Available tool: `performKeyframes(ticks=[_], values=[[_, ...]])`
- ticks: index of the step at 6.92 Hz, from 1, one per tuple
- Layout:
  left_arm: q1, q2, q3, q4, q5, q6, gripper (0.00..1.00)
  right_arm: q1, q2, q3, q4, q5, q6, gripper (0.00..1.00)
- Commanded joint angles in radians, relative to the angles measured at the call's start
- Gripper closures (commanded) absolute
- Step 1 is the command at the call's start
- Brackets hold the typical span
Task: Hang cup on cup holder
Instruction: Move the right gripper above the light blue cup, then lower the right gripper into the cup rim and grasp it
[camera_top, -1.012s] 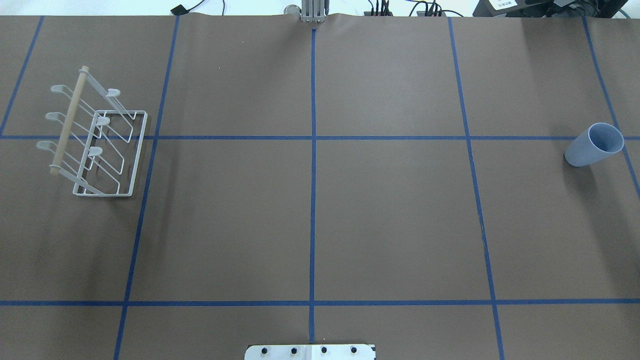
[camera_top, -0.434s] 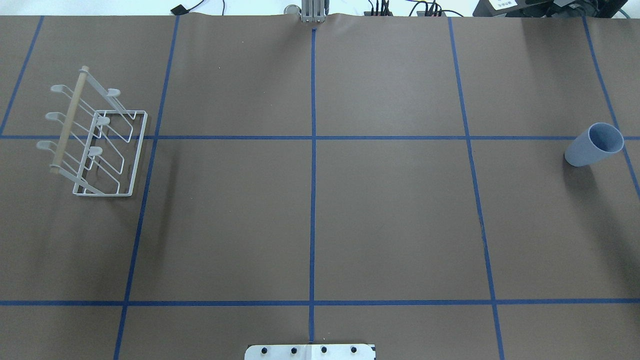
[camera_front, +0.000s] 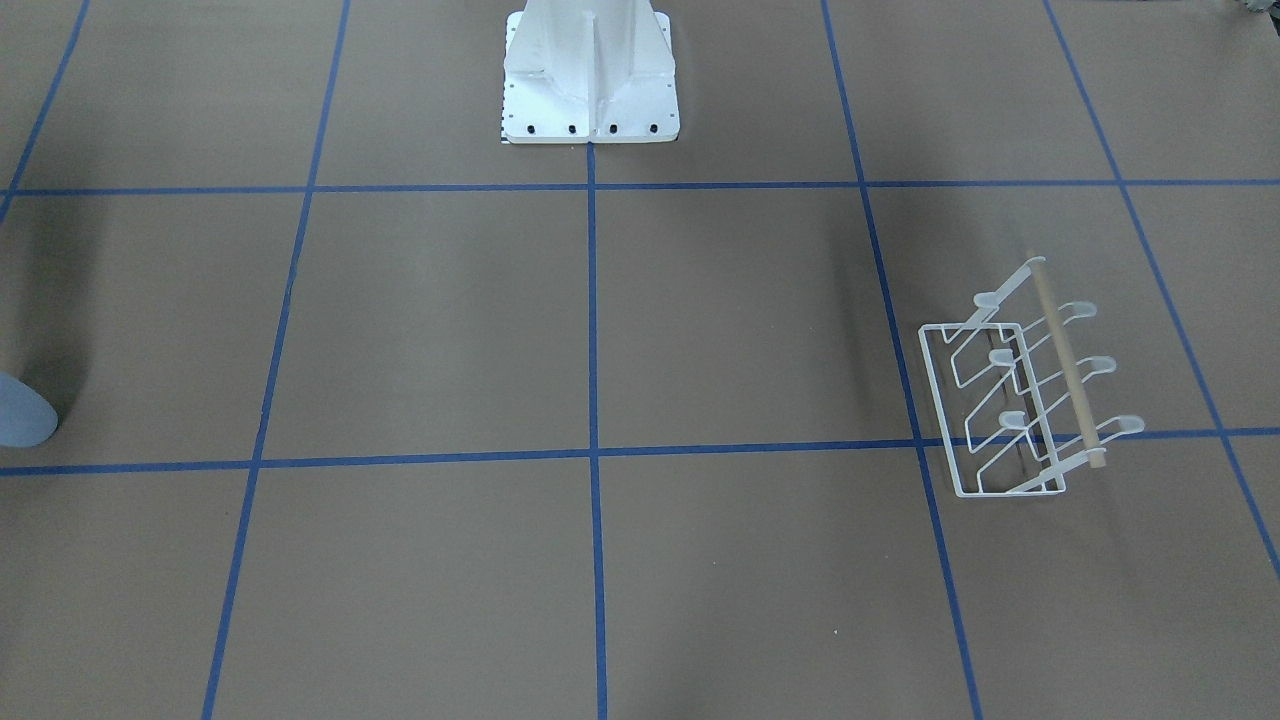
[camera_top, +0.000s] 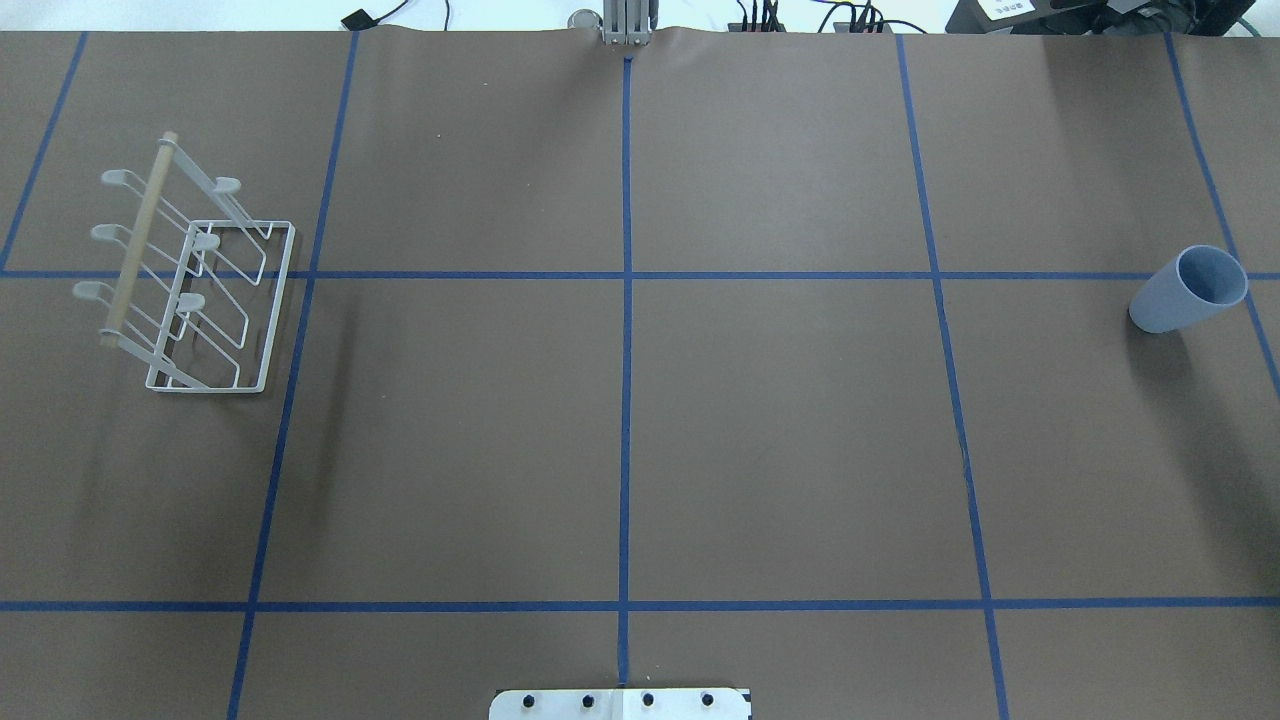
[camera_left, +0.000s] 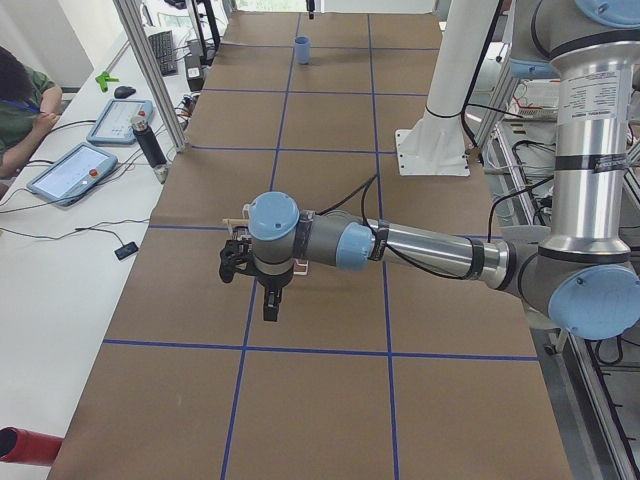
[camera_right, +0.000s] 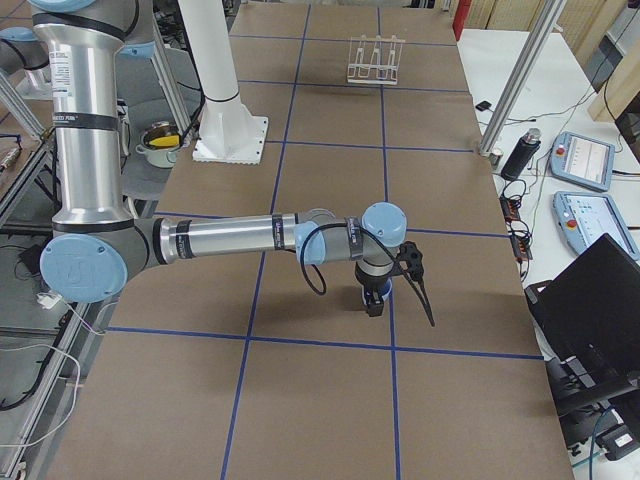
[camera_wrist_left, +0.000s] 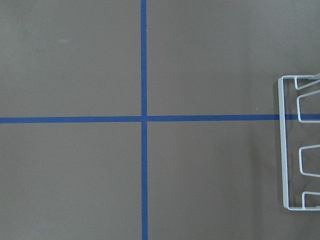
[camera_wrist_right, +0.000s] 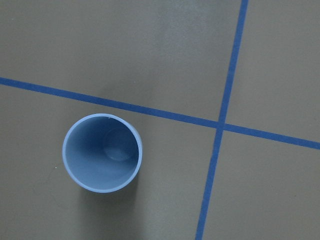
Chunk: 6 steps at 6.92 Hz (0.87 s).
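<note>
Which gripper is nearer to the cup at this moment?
Right. The right gripper hangs over the cup; the left gripper is at the table's other end, by the cup holder.

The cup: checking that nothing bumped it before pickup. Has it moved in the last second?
No. In the overhead view the cup sits where it did, its rim overlapping the same stretch of the horizontal blue tape line.

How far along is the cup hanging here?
Nothing done: the cup stands upright on the table, at the far end from the rack, whose prongs are bare. In hand: the right gripper hangs over the cup, not gripping it. Left: grasp, carry across, hang on a prong.
</note>
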Motion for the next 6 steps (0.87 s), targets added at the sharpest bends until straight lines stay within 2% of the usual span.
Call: performKeyframes(ticks=[1, 2, 5, 6], values=[[0.0, -0.003, -0.001, 0.001, -0.001, 0.0, 0.01, -0.019, 0.025, -0.018, 0.004, 0.021, 0.0, 0.0], [0.0, -0.004, -0.003, 0.001, -0.001, 0.0, 0.01, -0.027, 0.049, -0.035, 0.003, 0.021, 0.002, 0.0], [0.003, -0.006, -0.001, 0.001, -0.001, 0.0, 0.01, -0.056, 0.143, -0.172, 0.004, 0.023, 0.002, 0.0], [0.005, -0.006, -0.003, 0.001, -0.001, 0.0, 0.01, -0.077, 0.146, -0.187, 0.004, 0.021, 0.002, 0.0]])
